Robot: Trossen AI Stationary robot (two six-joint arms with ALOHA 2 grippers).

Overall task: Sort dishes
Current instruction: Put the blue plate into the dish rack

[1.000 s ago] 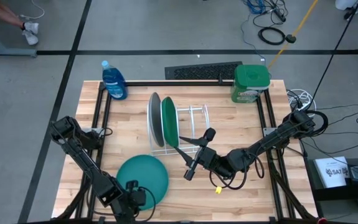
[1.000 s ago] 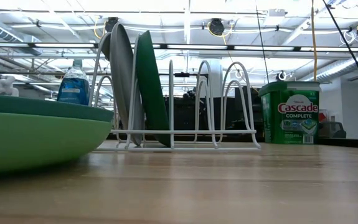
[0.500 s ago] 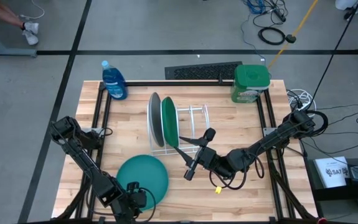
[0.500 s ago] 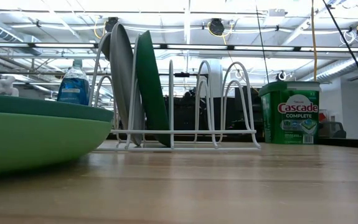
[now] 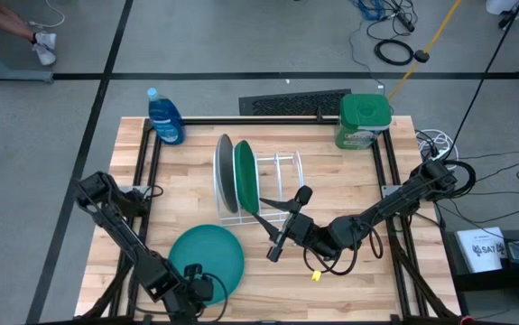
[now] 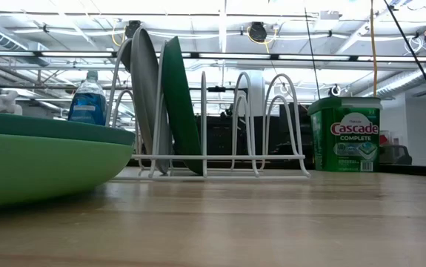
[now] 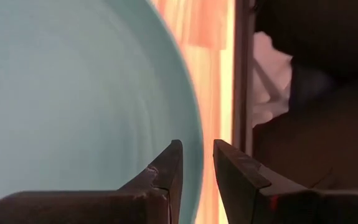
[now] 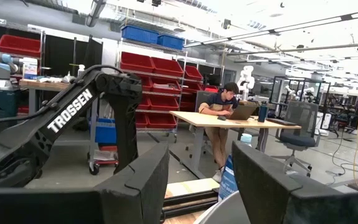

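Teal plate (image 5: 207, 256) rim sits below left claw (image 7: 197, 163); right claw (image 5: 291, 221) gapes empty.

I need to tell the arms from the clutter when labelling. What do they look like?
Both arms are dark, slim, jointed links trailing black cables. The left arm carries white TROSSEN lettering. The right gripper and left gripper each end in two dark wedge-shaped fingers.

Robotics lab: red storage bins (image 8: 154, 68).

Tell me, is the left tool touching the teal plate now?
Not touching. In the left wrist view the left tool straddles the rim of the teal plate, one finger hovering over it.
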